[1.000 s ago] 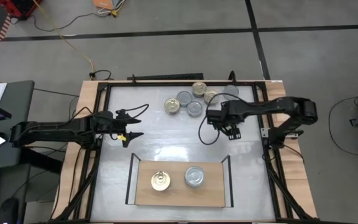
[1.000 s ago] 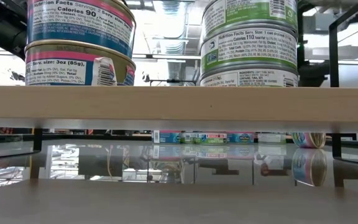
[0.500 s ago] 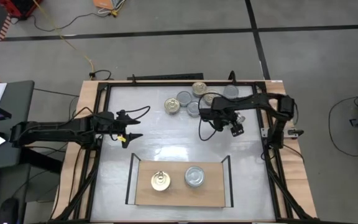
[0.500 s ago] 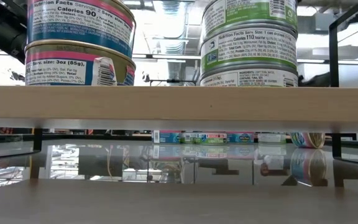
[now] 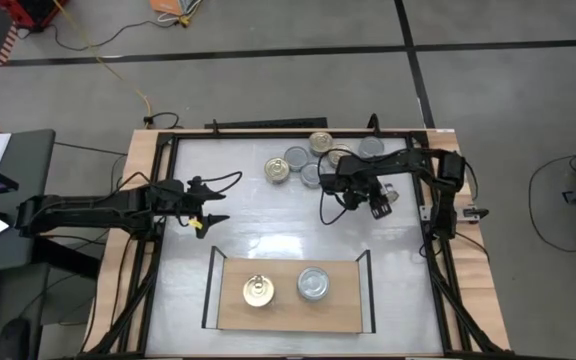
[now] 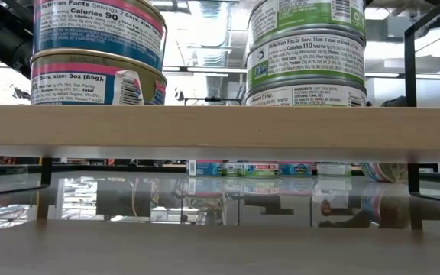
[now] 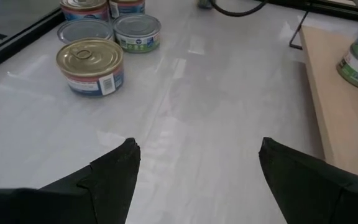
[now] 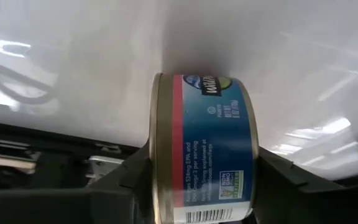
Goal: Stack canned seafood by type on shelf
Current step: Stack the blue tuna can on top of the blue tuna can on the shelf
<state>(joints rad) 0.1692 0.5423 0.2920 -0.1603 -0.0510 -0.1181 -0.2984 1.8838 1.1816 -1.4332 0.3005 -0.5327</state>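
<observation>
Near the desk's (image 5: 268, 215) far edge, right gripper (image 5: 378, 205) clamps a can (image 8: 204, 146) on edge, shelf (image 5: 283, 310) well nearer; left gripper (image 5: 206, 204) waits open.

Right gripper (image 5: 377, 204) shifted slightly toward frame right near loose tins, arm folded back; clamps can (image 8: 204, 149).

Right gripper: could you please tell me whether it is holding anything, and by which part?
The right gripper holds a gold-lidded can, its fingers clamped on the can's flat ends.
</observation>
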